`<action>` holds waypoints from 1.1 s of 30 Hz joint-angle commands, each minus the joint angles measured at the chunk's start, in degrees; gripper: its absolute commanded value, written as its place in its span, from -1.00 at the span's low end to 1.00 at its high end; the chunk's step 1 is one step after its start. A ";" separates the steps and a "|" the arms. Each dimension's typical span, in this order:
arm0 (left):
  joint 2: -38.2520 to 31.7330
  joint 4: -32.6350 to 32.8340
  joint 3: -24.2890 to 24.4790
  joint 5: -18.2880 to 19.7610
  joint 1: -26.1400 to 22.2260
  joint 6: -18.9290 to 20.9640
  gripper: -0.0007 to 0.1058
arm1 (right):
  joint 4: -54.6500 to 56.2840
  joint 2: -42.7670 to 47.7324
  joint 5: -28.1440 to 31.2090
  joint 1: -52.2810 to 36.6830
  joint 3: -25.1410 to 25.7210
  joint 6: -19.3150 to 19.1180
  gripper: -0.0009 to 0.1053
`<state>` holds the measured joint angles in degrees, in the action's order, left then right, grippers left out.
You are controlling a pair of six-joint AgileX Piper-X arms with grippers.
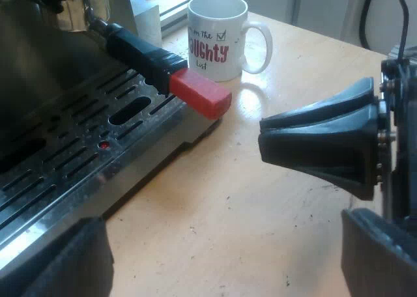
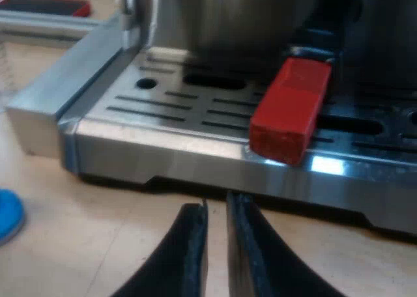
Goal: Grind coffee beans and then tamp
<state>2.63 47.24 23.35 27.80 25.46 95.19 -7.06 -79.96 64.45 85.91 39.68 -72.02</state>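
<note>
Left gripper (image 1: 218, 266): jaws spread wide, empty, over the worktop (image 1: 215, 206). Right gripper (image 2: 216, 209): jaws almost pressed together, holding nothing, just short of the red end of the holder (image 2: 290, 111). The holder sits in the machine (image 2: 163, 150). Whether the beans are ground cannot be told. The tamper (image 2: 8, 213) lies untouched, so tamping is probably left. A mug (image 1: 218, 33) stands beyond.

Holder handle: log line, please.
holder: locked in machine | red end: free | right tool: shut, facing it | left tool: open
</note>
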 commanded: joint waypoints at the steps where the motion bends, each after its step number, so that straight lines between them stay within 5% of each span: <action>1: 0.19 -0.88 0.06 0.72 0.31 -0.37 0.41 | -2.46 -1.38 3.62 -0.08 0.25 0.16 -0.76; 21: 0.66 -0.88 0.06 0.72 0.31 -0.37 0.41 | -6.45 -2.79 3.35 -5.38 0.36 -0.21 -0.76; 33: 14.40 -2.33 0.06 3.39 0.31 -2.80 0.41 | -6.45 -2.79 2.39 -7.44 0.36 -0.21 -0.76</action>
<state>16.45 46.37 23.27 30.28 25.46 93.04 -13.15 -82.78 66.23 79.00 39.68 -72.15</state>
